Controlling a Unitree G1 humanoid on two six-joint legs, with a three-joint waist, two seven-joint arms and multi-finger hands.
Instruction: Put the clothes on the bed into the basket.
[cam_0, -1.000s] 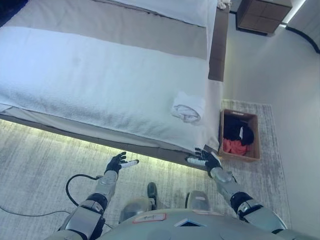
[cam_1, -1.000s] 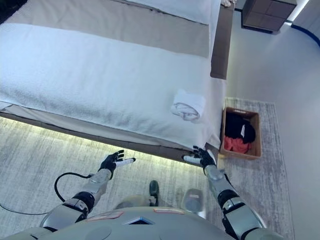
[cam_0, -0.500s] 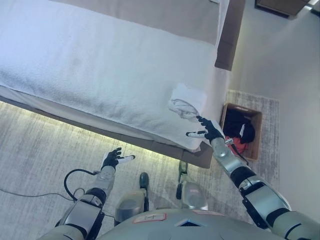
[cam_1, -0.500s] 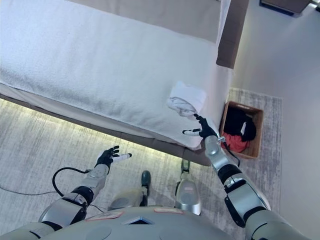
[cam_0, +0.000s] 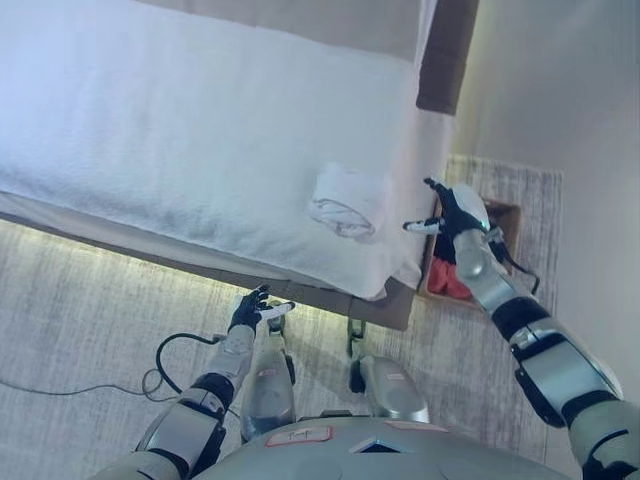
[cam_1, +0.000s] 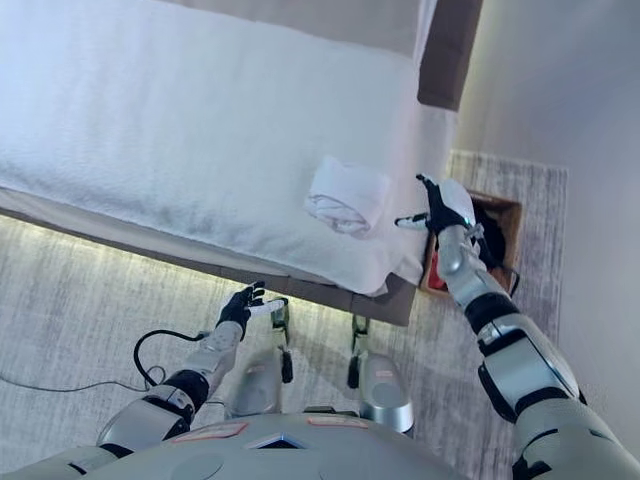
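Note:
A white bundled garment (cam_0: 347, 202) lies on the white bed (cam_0: 180, 140) near its lower right corner. My right hand (cam_0: 452, 212) is raised and open to the right of the garment, apart from it, in front of the brown basket (cam_0: 508, 216). The basket stands on the floor by the bed's corner and holds red cloth (cam_0: 448, 280) and dark cloth, mostly hidden by my right arm. My left hand (cam_0: 250, 308) hangs open low over the floor in front of the bed edge, holding nothing.
A brown bed frame corner (cam_0: 390, 305) juts out below the mattress. A grey rug (cam_0: 90, 330) covers the floor in front of the bed and under the basket. Pale bare floor lies to the right.
My right hand has moved from just below the garment to beside it over the basket. The view has shifted, so the garment now sits further left.

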